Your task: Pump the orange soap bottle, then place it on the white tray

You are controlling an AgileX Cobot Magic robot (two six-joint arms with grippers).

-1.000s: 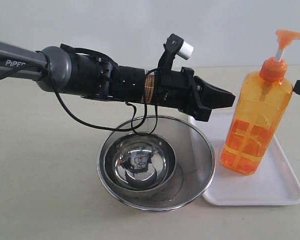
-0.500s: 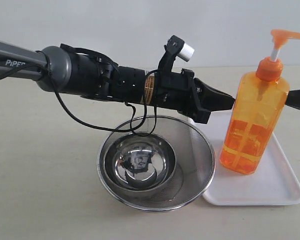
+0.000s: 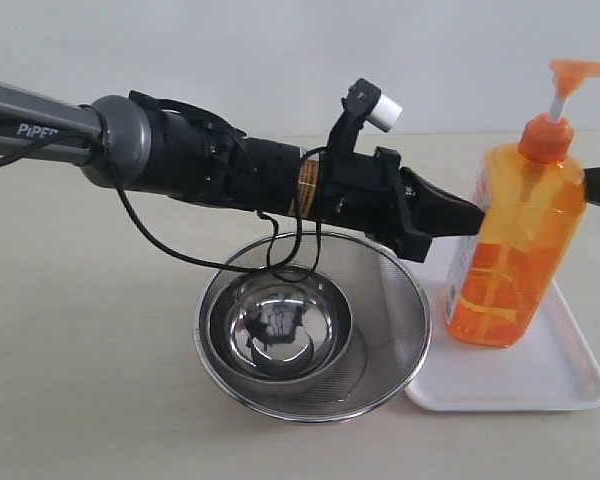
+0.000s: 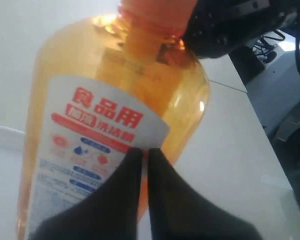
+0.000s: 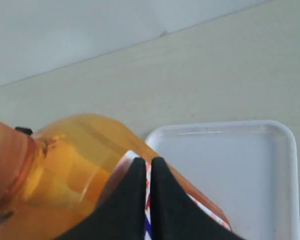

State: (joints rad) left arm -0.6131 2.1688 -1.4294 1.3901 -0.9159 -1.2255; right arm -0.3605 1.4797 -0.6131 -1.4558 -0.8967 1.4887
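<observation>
The orange soap bottle (image 3: 515, 240) stands on the white tray (image 3: 540, 385), leaning slightly, with its pump head (image 3: 580, 72) up on the white stem. My left gripper (image 3: 477, 220) is shut, and its tips press against the bottle's left side at the label. My right gripper (image 3: 592, 183) comes in from the right edge, also shut, touching the bottle's right side near the shoulder. The left wrist view shows the bottle (image 4: 105, 90) filling the frame, with the left gripper (image 4: 144, 150) on its label. In the right wrist view the right gripper (image 5: 147, 160) rests against the bottle (image 5: 80, 165) above the tray (image 5: 230, 165).
A round steel mesh strainer (image 3: 395, 300) holding a steel bowl (image 3: 280, 330) sits on the table just left of the tray, under my left arm. Beige tabletop stretches to the left, and a pale wall stands behind.
My left gripper has pushed right and slightly down until its tips meet the bottle. The bottle has rocked left, then back right. The right gripper stays at its right side.
</observation>
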